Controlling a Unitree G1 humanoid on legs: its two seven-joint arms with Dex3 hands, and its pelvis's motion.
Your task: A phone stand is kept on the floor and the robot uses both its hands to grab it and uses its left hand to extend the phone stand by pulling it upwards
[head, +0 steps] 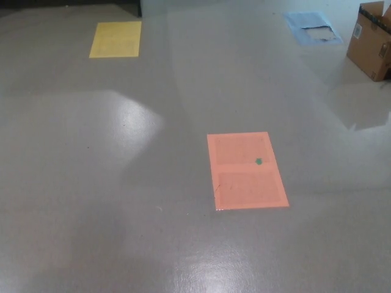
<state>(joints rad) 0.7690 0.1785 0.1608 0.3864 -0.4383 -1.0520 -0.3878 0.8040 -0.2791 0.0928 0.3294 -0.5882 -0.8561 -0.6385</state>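
Head view: a glossy grey floor (91, 183) is shown; neither robot hand nor the phone stand can be seen.

An orange sheet (246, 170) with a green dot (258, 161) lies centrally; a yellow sheet (115, 39), blue sheet (308, 25) and cardboard box (371, 41) are set farther back.

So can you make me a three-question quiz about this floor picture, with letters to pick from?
1. Where is the cardboard box?
A. top right corner
B. bottom left corner
C. on the orange sheet

2. How many coloured sheets lie on the floor?
A. one
B. three
C. five

3. What do the robot's hands hold?
A. a phone stand
B. a sheet
C. no hands show

Answers:
1 A, the box sits at the upper right edge.
2 B, an orange sheet, a yellow sheet, a blue sheet.
3 C, only floor and things show.
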